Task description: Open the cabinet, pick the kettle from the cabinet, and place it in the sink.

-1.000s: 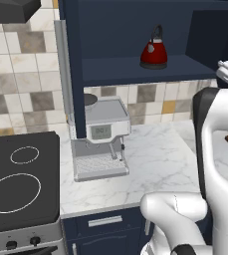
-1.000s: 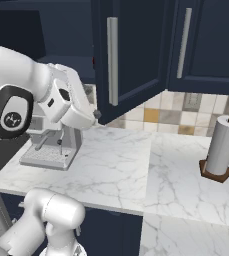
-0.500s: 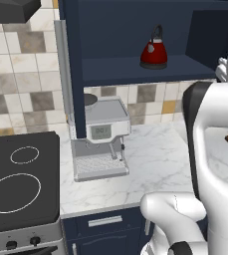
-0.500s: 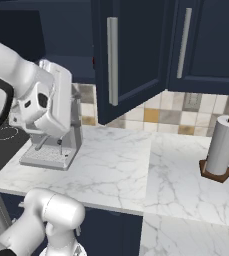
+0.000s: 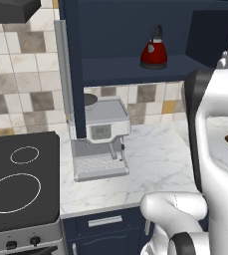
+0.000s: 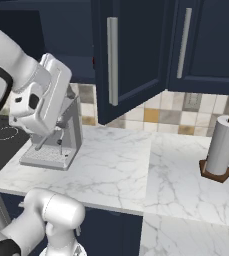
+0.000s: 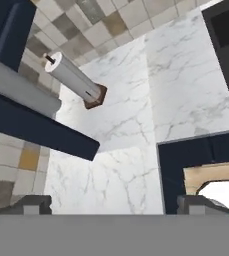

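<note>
Gripper (image 7: 113, 204) — fingers spread wide, empty. Kettle (image 5: 154, 52) on open cabinet (image 5: 135, 69) shelf — judged rigid, light, glossy body likely slippery; best taken by arched top handle.

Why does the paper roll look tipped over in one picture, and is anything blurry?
Hand view: the camera is rolled, so the paper towel roll looks slanted. Right base view: the same roll stands upright. Left base view: the red kettle looks soft-edged but easy to tell.

Kitchen: cooktop (image 5: 21, 184), coffee machine (image 5: 101, 134), prob. marble counter (image 6: 121, 170), tiled backsplash (image 5: 26, 74).
</note>
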### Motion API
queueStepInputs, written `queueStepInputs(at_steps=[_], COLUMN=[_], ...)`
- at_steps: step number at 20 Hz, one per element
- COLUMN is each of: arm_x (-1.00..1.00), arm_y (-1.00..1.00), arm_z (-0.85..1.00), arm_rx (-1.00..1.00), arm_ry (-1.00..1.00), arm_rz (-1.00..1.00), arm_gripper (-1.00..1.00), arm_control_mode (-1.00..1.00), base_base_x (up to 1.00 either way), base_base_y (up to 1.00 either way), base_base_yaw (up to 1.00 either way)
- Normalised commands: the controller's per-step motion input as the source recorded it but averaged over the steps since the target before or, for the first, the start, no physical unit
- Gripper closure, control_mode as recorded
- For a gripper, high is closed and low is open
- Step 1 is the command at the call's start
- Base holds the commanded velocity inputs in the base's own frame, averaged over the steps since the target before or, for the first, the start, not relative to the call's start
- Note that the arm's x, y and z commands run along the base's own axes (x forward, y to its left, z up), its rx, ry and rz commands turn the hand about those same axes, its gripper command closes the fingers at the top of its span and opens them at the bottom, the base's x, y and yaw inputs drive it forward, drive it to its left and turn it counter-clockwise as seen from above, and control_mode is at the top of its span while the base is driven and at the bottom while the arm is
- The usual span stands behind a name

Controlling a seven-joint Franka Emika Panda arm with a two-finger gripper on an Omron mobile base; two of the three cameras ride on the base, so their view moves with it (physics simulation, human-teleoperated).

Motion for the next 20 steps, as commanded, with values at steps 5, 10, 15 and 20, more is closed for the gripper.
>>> queueStepInputs(at_steps=[5,10,15,20], arm_x=[0.33,0.34,0.37,0.32], arm_y=[0.18,0.07,0.00,-0.12], arm_z=[-0.18,-0.15,-0.13,-0.04], arm_rx=[0.13,0.08,0.01,0.00], arm_ry=[-0.19,-0.23,-0.23,-0.16], arm_rz=[-0.23,-0.20,-0.15,-0.16], arm_gripper=[-1.00,-1.00,-1.00,-1.00], arm_control_mode=[-1.00,-1.00,-1.00,-1.00], base_base_x=[0.00,0.00,0.00,0.00], base_base_y=[0.00,0.00,0.00,0.00], base_base_yaw=[0.00,0.00,0.00,0.00])
